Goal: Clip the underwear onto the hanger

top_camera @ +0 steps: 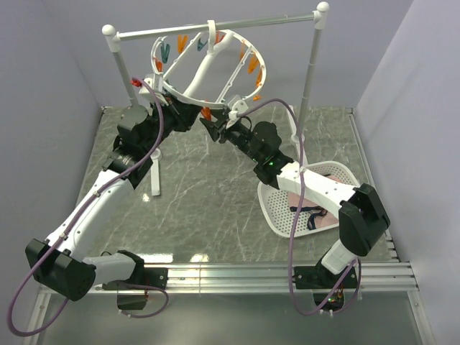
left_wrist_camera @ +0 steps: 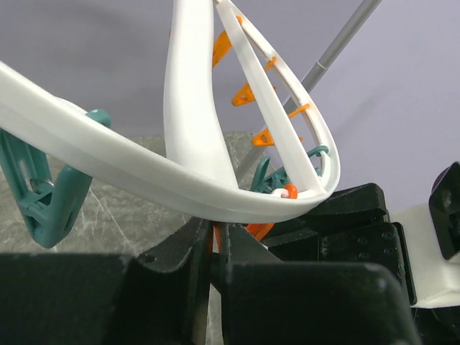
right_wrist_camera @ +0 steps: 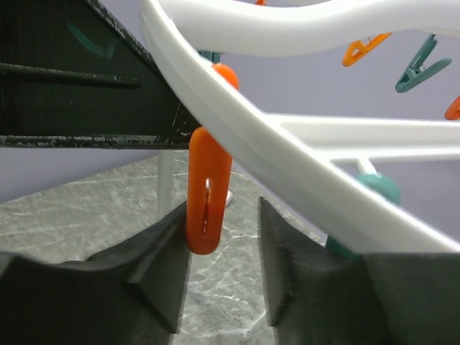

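Observation:
The hanger (top_camera: 208, 65), a white ring with spokes and orange and teal clips, hangs tilted from the rail. My left gripper (top_camera: 188, 113) is under its near rim. In the left wrist view the left gripper (left_wrist_camera: 215, 243) is shut on a thin orange clip (left_wrist_camera: 213, 237) just below the ring (left_wrist_camera: 194, 122). My right gripper (top_camera: 213, 129) is beside it, open. In the right wrist view the same orange clip (right_wrist_camera: 208, 194) hangs between its fingers (right_wrist_camera: 223, 241), against the left one, under the ring (right_wrist_camera: 287, 158). The underwear (top_camera: 320, 201), pale pink with dark edging, lies in the basket.
The white perforated basket (top_camera: 273, 208) sits on the table at the right, beside the right arm. The white rail stand has a right pole (top_camera: 310, 79), a left pole (top_camera: 123, 68) and feet on the grey marbled table. Grey walls close in on both sides.

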